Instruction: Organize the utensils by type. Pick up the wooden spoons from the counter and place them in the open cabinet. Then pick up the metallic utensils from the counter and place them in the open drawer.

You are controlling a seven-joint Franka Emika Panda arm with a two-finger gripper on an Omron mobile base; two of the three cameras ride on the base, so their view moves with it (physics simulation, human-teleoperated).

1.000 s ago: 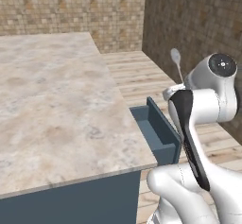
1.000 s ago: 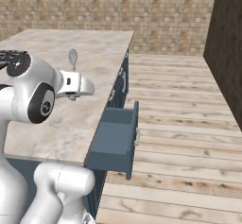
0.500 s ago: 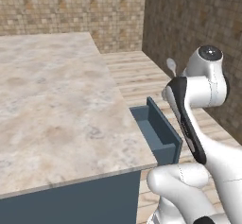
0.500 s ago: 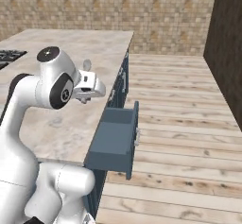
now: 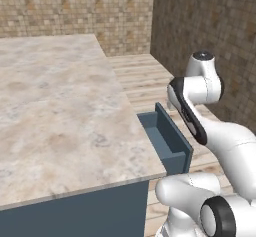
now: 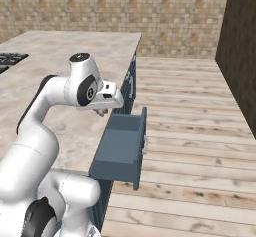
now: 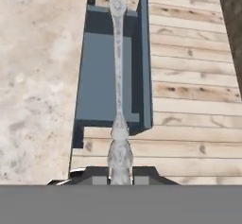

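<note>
The gripper (image 7: 120, 173) pinches 1 slim metal spoon (image 7: 117, 72) by its end, aiming it toward 12 o'clock over the open drawer (image 7: 101, 79), probably lined up for dropping inside.

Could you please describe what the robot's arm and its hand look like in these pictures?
The arm is made of glossy white, rounded segments with dark grey or black joint rings and a round dark cap at the upper joint. A black strip runs along one link in the left base view. The hand is a blocky white piece with two small dark fingertips. No cables show.
</note>
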